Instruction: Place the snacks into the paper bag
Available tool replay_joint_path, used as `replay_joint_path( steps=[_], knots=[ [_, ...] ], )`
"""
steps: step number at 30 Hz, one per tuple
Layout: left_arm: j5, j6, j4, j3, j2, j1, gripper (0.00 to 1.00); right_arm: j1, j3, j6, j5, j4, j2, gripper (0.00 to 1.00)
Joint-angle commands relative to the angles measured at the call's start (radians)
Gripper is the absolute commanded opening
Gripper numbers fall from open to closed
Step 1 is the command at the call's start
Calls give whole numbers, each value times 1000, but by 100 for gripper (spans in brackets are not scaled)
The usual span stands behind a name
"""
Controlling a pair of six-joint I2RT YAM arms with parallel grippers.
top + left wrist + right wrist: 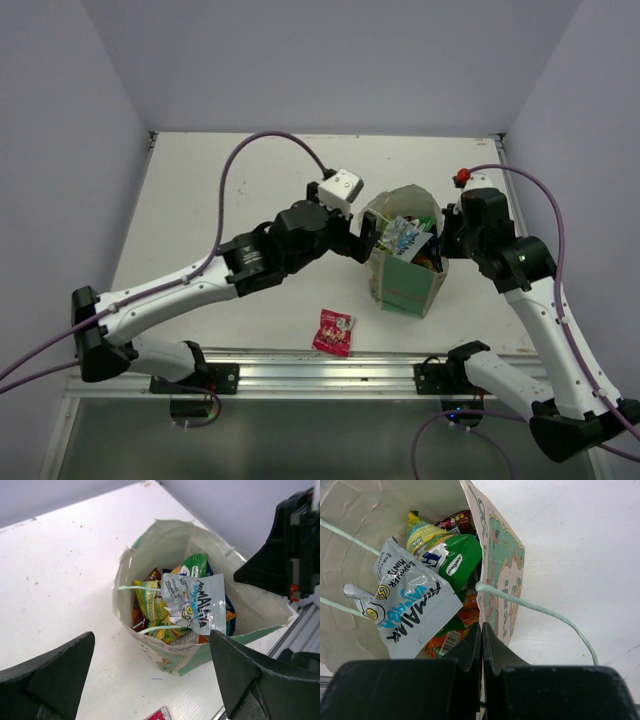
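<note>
A: What do we see at the left gripper (151, 634)?
B: Its fingers (55, 680) stand spread wide, and we find nothing between them. It grasps nothing.
A: What lies closest to it?
B: The bag (170, 535) stands upright just beneath the gap between the fingers, its mouth open toward the gripper. On top of the heap inside we see a silver packet (195, 602), almost directly under the gripper, resting against a yellow packet (150, 605). More packets lie under those two; we cannot count them.
A: And beyond the bag?
B: The right gripper (481, 627) sits at the rim on the side away from the left one. We see it clenched, with the bag's wall running in between its closed fingers, so it grasps the bag. The silver packet lies just ahead of its fingertips, with a green packet (460, 562) past that.
A: Anything outside?
B: One pink packet (334, 331) lies flat on the table (200, 200), well apart from both grippers, on the arm-base side of the bag.
</note>
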Motion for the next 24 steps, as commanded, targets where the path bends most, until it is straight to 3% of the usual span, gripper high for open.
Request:
replay_joint_path(
  steps=[1,7,13,24],
  knots=[
    [-132,-76,-134,-101,-93,-9,100,4,19,12,-5,-6,-12,0],
    [219,-107,-182,-347,-80,-11,100,4,24,3,-23,-4,3,0],
    [360,-100,-71,-468,-49,-15,100,4,21,1,-44,-4,2,0],
    [523,-71,-8,-479,118,-18,98,4,22,-8,-58,3,9,0]
  ],
)
